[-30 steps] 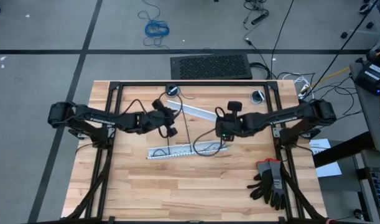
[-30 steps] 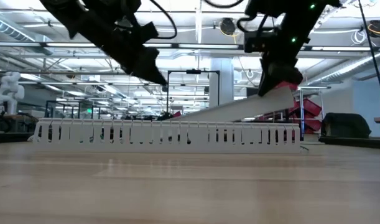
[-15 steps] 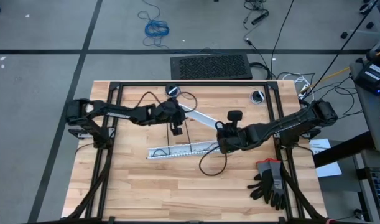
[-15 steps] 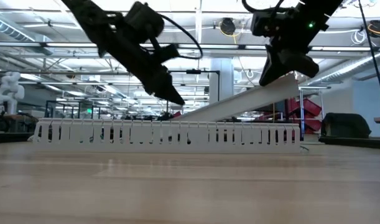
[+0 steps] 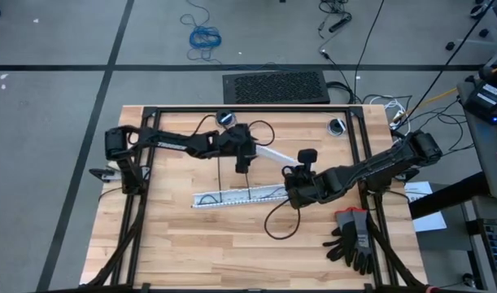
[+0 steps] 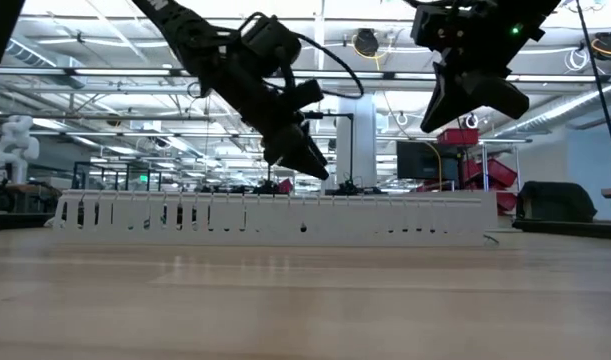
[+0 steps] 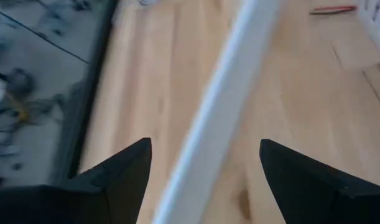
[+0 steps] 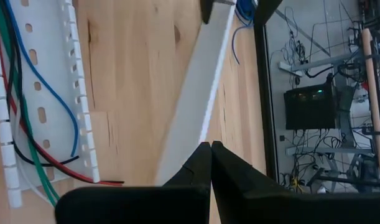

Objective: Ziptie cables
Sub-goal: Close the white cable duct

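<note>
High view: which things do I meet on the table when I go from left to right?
Left gripper → white slotted strip → right gripper → black gloves.

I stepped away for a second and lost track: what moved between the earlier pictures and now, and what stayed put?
The left gripper moved toward the table's middle and opened over the white cover strip. The strip, earlier propped up at an angle, now lies flat. The right gripper, shut, pulled back toward its near side. The slotted white duct holding the cables and the gloves stayed put.
</note>
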